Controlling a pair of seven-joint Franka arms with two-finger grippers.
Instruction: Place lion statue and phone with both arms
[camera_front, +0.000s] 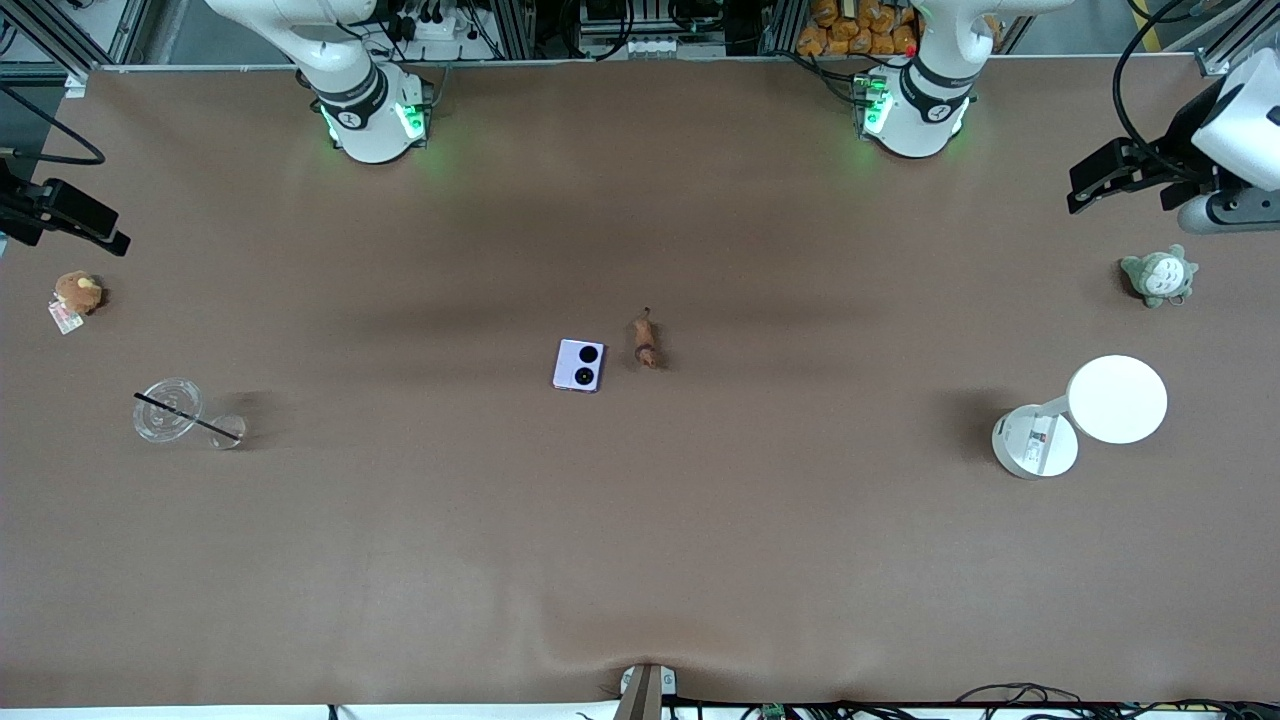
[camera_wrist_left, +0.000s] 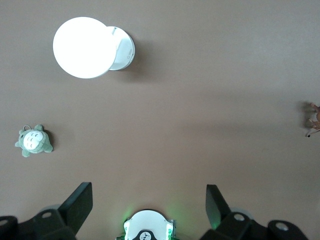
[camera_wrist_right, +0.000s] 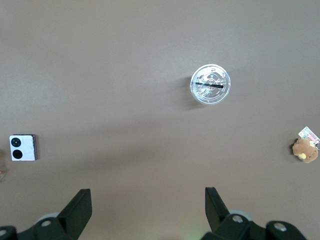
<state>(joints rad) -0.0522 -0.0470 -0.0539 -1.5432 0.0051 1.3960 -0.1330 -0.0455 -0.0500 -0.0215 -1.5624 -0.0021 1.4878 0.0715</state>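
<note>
**Phone and lion lie mid-tabletop, both tools high and wide apart**

We see the small square lavender flip phone (camera_front: 579, 365) flat near the middle of the brown tabletop (camera_front: 640, 540), lenses up. The tiny reddish-brown lion statue (camera_front: 645, 342) lies just beside it, toward the left arm's end, apart from it. Nothing stands close around either.

We count two plush toys: one round brown with a tag (camera_front: 76, 296) at the right arm's end, one grey-green (camera_front: 1159, 276) at the left arm's end. One clear plastic cup with a black straw (camera_front: 170, 410) and one white round-headed lamp (camera_front: 1085, 415) sit nearer the camera.

The left tool (camera_wrist_left: 148, 200) and right tool (camera_wrist_right: 148, 200) hang above the tabletop, fingers spread wide, holding nothing.
</note>
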